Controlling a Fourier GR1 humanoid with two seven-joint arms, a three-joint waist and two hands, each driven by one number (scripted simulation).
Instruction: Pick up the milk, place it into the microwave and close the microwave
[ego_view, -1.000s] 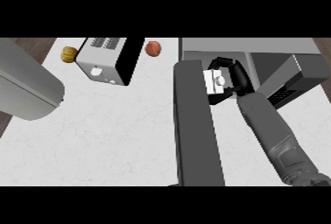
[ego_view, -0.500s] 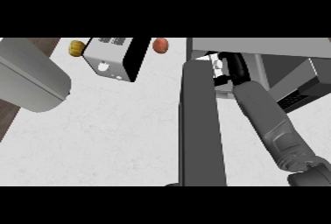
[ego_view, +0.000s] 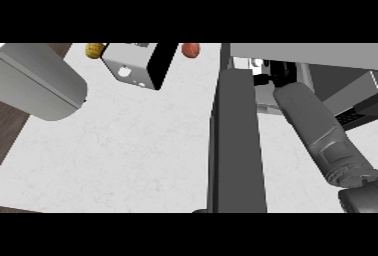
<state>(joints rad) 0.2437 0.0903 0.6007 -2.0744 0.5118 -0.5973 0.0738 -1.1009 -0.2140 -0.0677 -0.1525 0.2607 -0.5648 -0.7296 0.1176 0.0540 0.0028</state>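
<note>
- The right hand (ego_view: 275, 75) reaches into the open microwave (ego_view: 317, 54) at the upper right; only a dark part of it shows past the end of the grey forearm (ego_view: 317, 135), and I cannot tell whether its fingers are spread or curled
- The milk (ego_view: 256, 63) seems to be the small pale shape just left of that hand inside the microwave's mouth; too little shows to say whether the hand touches it
- The microwave door (ego_view: 236, 145) stands open, a long dark slab seen edge-on, running down the view beside the forearm
- On the white counter (ego_view: 133, 160), a toaster (ego_view: 140, 64) sits near the top, with a yellow item (ego_view: 94, 49) to its left and a reddish one (ego_view: 191, 49) to its right
- A large grey rounded object stands on the counter at the upper left
</note>
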